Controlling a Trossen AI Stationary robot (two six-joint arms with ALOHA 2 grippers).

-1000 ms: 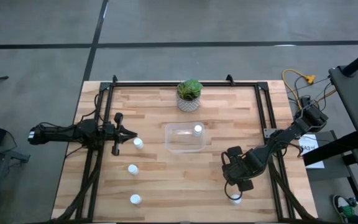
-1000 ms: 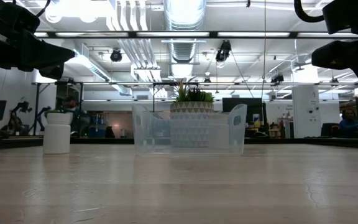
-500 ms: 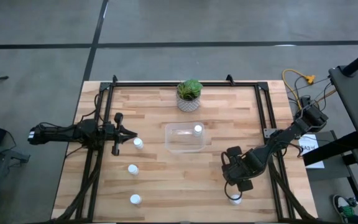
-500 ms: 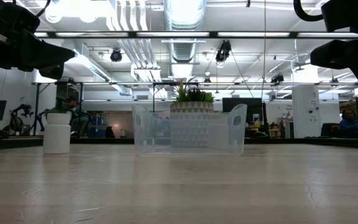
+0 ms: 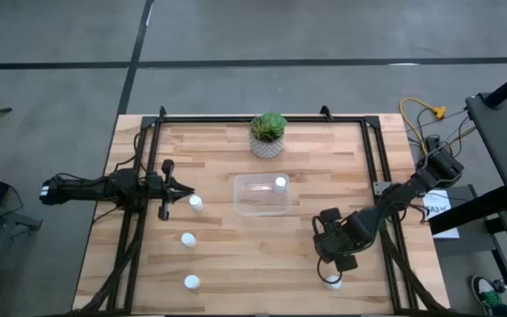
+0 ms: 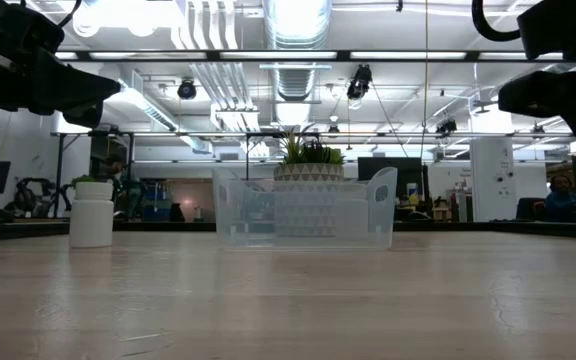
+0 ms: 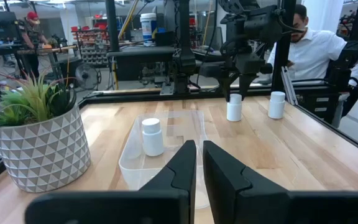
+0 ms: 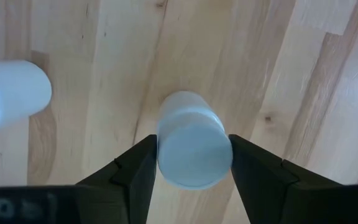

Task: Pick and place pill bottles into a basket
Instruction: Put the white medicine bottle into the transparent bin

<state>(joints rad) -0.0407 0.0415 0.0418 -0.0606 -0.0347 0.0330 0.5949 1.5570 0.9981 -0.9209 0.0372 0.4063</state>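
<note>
Now my right jaws (image 8: 188, 158) are straddling a pill bottle (image 8: 193, 138), open, not yet gripping; closing crookedly risks toppling it.

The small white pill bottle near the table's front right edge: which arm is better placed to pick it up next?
The right arm. Its hand already hangs near that small white cylindrical pill bottle, one finger on each side of its neighbour. The left hand waits far across the wooden table, beside another bottle.
</note>
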